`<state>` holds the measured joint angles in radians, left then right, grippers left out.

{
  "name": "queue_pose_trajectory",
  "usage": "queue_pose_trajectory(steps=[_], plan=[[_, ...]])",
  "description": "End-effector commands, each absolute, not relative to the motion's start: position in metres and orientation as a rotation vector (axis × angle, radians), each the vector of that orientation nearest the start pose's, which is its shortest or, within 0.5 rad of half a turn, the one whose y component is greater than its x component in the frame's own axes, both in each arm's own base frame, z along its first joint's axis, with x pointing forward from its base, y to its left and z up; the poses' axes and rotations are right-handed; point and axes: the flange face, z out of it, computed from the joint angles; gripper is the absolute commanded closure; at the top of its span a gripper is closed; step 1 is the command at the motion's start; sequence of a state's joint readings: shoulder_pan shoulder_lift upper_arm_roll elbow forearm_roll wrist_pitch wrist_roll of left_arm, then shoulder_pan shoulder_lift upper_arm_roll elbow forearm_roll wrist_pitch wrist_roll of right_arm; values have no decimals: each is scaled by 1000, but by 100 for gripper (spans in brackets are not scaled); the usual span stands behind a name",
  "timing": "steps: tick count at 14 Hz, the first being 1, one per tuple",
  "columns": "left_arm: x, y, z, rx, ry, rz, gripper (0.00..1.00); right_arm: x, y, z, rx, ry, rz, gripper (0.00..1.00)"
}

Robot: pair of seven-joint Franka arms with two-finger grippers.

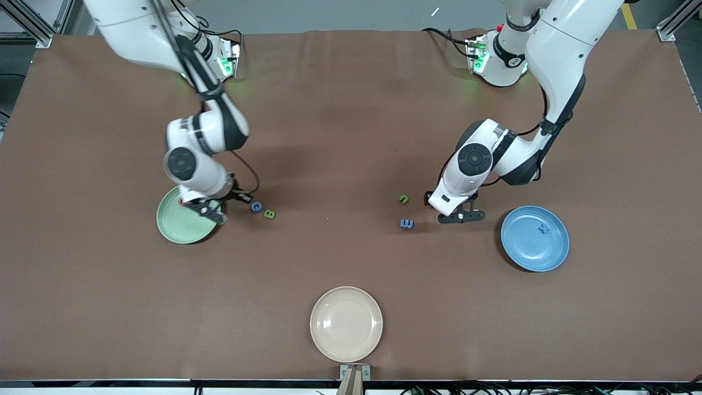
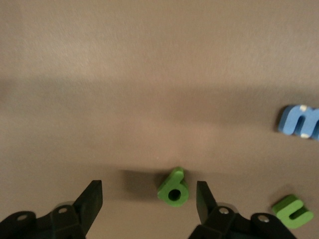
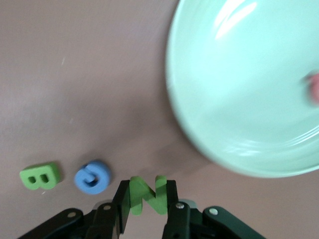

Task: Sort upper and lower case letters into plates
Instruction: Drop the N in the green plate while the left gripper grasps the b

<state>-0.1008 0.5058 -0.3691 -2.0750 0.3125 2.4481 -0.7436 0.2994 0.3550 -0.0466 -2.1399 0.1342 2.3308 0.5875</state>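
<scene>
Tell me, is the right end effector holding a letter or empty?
Holding: the right end effector is shut on the green N, beside the mint green plate.

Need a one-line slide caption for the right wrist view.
Right gripper shut on a green N beside the mint green plate, with a blue G and green B on the table.

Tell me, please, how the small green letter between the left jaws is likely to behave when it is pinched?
The green letter looks thick and blocky, like foam, so it is probably light and slightly yielding. It lies flat on the table, so rolling seems unlikely. Being small between the left gripper's wide open jaws, it may slide or twist if one side touches first.
</scene>
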Motion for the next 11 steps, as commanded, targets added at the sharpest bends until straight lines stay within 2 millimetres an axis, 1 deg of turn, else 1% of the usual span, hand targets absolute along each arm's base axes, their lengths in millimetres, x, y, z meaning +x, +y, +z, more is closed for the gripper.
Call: queue_pose_trajectory(steps=[1, 2, 3, 4, 5, 6, 7, 9, 10, 11], plan=[[507, -264, 187, -3091, -94, 93, 21, 549, 92, 244, -3044, 553, 314, 98], [506, -265, 185, -3090, -96, 100, 22, 552, 76, 241, -3043, 522, 311, 98], [505, -265, 183, -3090, -96, 103, 23, 554, 57, 239, -3039, 507, 307, 97], [505, -265, 183, -3094, -96, 100, 24, 554, 42, 230, -3037, 493, 308, 97], [502, -268, 182, -3096, -86, 105, 26, 553, 32, 216, -3039, 478, 310, 97], [501, -270, 180, -3104, -81, 101, 26, 550, 28, 204, -3041, 479, 318, 97], [501, -271, 178, -3115, -82, 95, 26, 548, 27, 198, -3041, 482, 335, 97], [502, -273, 176, -3132, -86, 78, 26, 546, 29, 195, -3040, 482, 356, 97], [502, -273, 175, -3139, -83, 70, 27, 543, 29, 192, -3039, 487, 371, 88], [502, -272, 173, -3138, -85, 75, 30, 543, 28, 192, -3039, 487, 373, 58]])
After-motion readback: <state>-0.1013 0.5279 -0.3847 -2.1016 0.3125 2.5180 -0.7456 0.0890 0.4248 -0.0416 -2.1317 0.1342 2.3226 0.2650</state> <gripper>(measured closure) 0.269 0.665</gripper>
